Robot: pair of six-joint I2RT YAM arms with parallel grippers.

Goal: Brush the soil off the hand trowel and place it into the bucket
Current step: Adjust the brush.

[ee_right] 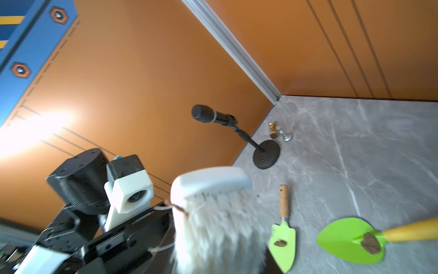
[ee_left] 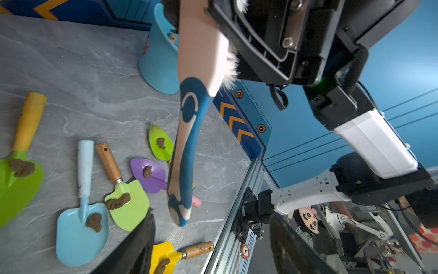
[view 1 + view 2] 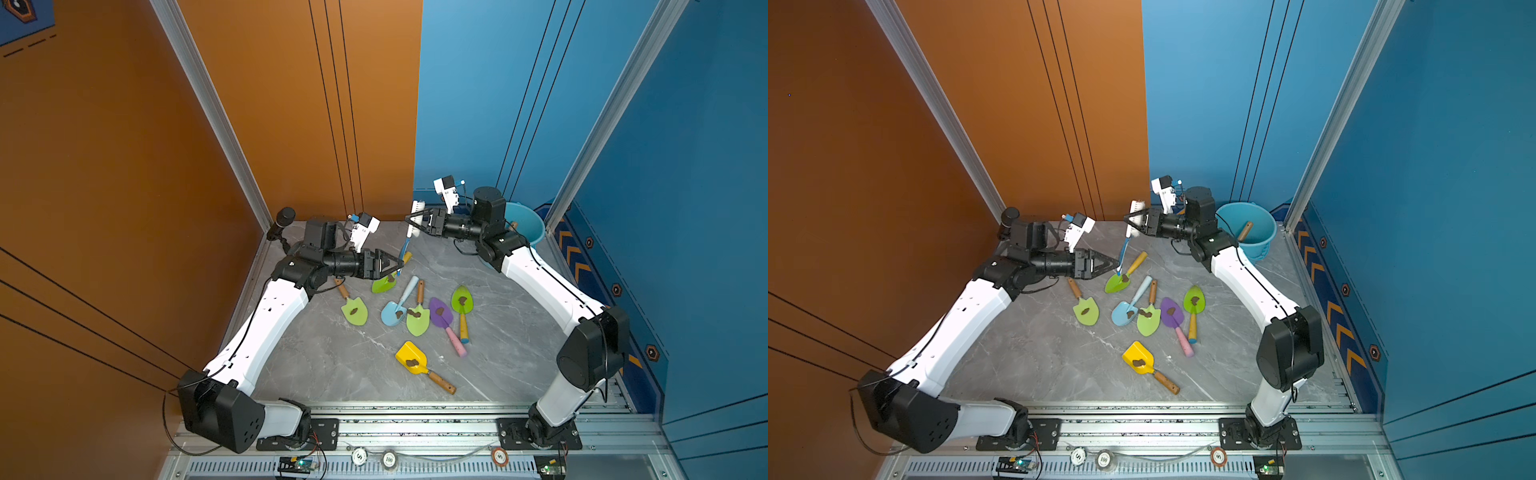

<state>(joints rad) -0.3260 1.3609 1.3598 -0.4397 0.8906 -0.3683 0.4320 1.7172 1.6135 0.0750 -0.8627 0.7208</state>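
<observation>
Grey marbled surface (image 3: 332,365) fills the booth between orange and blue walls, with the bucket (image 3: 1262,243) in the far corner. A little way from the bucket, the right pincer (image 3: 1128,220) is clamped on the white head of the brush (image 3: 1123,249), whose blue handle hangs down. The left pincer (image 3: 1115,264) stands wide, its jaws either side of the handle's low end and, as far as I can tell, not touching it.

I judge this to be a hand-over of the brush. To do it well, the left arm should close on the handle without nudging it, because a grip at the head lets the long handle swing.

The nearest trowel (image 3: 1115,284) lies flat, farther from the bucket than the brush, with soil (image 3: 1124,277) on its green blade. Its long axis slants: the yellow handle points toward the bucket's side and the blade tip points away.
</observation>
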